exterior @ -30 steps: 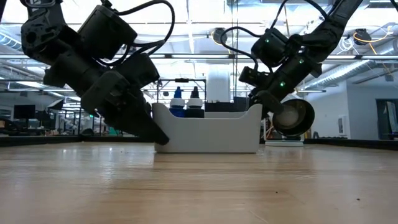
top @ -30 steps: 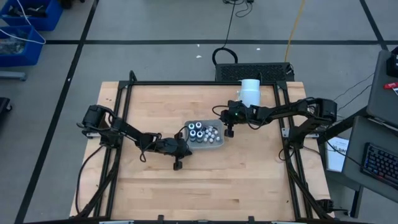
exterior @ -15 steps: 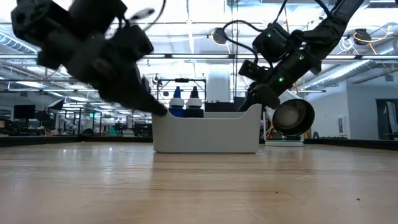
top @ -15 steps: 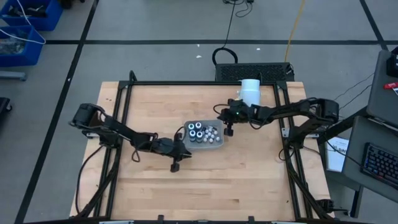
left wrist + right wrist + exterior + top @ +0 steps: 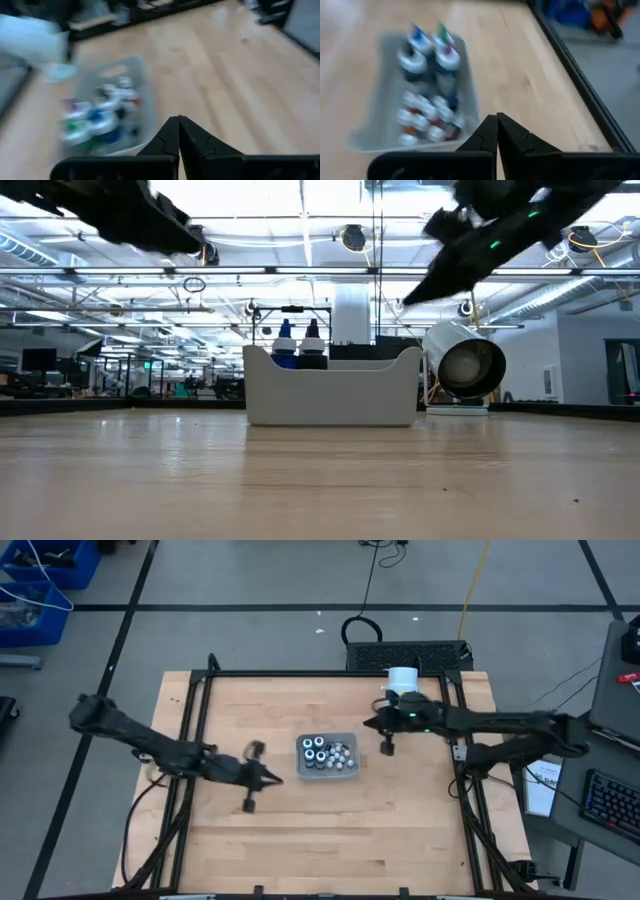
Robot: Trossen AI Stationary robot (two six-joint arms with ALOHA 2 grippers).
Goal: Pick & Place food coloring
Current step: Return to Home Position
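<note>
As the high view shows, the food coloring (image 5: 322, 752) sits inside the grey tray (image 5: 352, 773) in the middle of the table (image 5: 400, 830), the left gripper (image 5: 272, 778) near the tray's eight o'clock, the right gripper (image 5: 369, 724) near its two o'clock, neither touching it; in the low view bottle tops (image 5: 298, 340) poke above the tray's wall. In the left wrist view the fingers (image 5: 168, 137) press together on nothing; in the right wrist view that gripper's fingers (image 5: 487, 132) are likewise closed and empty.
</note>
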